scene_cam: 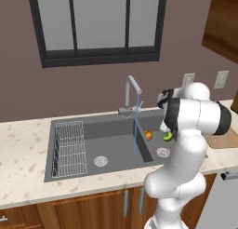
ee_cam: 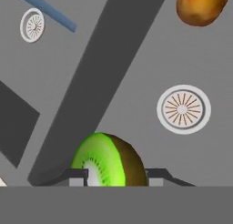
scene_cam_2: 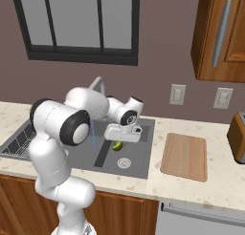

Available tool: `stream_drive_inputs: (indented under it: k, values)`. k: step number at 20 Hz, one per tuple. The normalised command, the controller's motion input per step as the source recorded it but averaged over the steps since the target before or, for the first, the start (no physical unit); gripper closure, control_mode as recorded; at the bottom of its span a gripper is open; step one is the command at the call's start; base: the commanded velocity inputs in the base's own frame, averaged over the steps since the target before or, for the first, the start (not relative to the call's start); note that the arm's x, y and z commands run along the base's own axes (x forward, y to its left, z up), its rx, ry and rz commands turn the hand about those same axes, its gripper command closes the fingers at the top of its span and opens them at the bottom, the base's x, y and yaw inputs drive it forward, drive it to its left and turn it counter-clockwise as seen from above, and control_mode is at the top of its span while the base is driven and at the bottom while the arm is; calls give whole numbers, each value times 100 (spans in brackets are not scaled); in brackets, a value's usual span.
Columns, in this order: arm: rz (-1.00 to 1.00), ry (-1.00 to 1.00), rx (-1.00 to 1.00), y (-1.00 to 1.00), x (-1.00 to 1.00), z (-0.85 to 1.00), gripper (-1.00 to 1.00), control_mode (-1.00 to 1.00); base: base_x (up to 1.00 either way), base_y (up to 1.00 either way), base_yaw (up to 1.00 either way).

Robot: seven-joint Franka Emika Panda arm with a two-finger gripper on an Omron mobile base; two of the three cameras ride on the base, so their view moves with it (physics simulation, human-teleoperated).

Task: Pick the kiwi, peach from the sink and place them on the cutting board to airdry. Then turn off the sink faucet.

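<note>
The kiwi (ee_cam: pixel 109 161), lime-green with a brown skin, sits between my gripper's (ee_cam: pixel 116 175) two dark fingertips, and the jaws are shut on it. From the base views the kiwi (scene_cam: pixel 167 136) (scene_cam_2: pixel 116 145) hangs under my hand over the right basin of the dark grey sink (scene_cam: pixel 93 130) (scene_cam_2: pixel 139 155). The orange-red peach (scene_cam: pixel 148 135) (ee_cam: pixel 200 7) lies in the right basin near the divider. Right of the sink, the wooden cutting board (scene_cam_2: pixel 184 155) (scene_cam: pixel 223 139) lies flat on the counter. A thin blue stream (scene_cam: pixel 136 125) runs from the grey sink faucet (scene_cam: pixel 130 95).
A wire rack (scene_cam: pixel 69 149) fills the sink's left end. Each basin has a round silver drain (ee_cam: pixel 183 109) (ee_cam: pixel 32 25). A brown toaster-like box (scene_cam_2: pixel 238 136) stands right of the board. Wooden cabinets hang above at the right.
</note>
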Motion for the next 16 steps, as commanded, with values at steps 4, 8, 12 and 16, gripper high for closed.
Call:
stream_drive_inputs:
  k: [4, 8, 12, 16]
  values:
    - [0, 0, 0, -11, -15, 48, 100, -100, 0, 0, 0]
    - [0, 0, 0, -13, -13, 54, 100, -100, 0, 0, 0]
    - [0, 0, 0, -13, -11, 52, 100, -100, 0, 0, 0]
    - [0, 0, 0, -14, -20, 35, 100, -100, 0, 0, 0]
